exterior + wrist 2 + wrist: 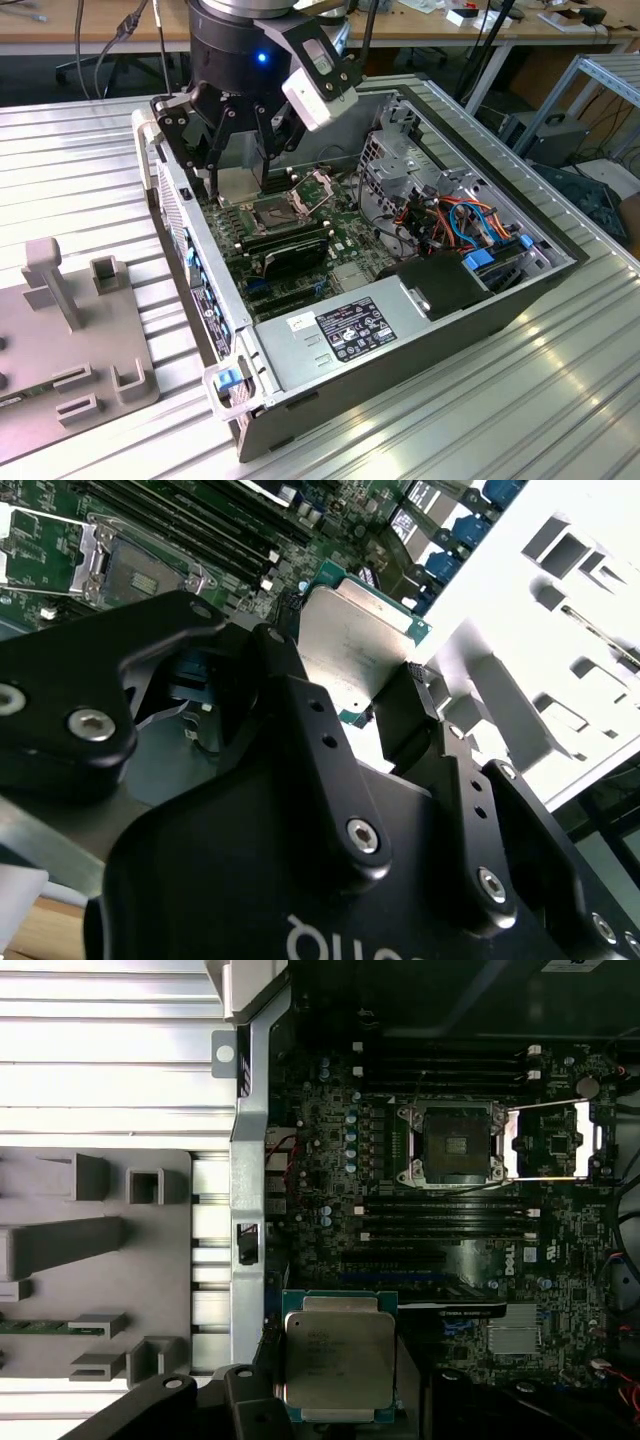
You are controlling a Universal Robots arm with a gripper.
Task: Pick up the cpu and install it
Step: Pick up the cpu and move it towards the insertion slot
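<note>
i see my gripper (345, 662) pinching the cpu (338, 1365) by its opposite edges, holding it over the motherboard (320, 1110), well apart from the open socket (455, 1145).

matte black gripper (345, 675) links, silver hex screws (363, 837); black cylindrical wrist (232, 55), blue light (262, 57), white housing (312, 88).
</note>
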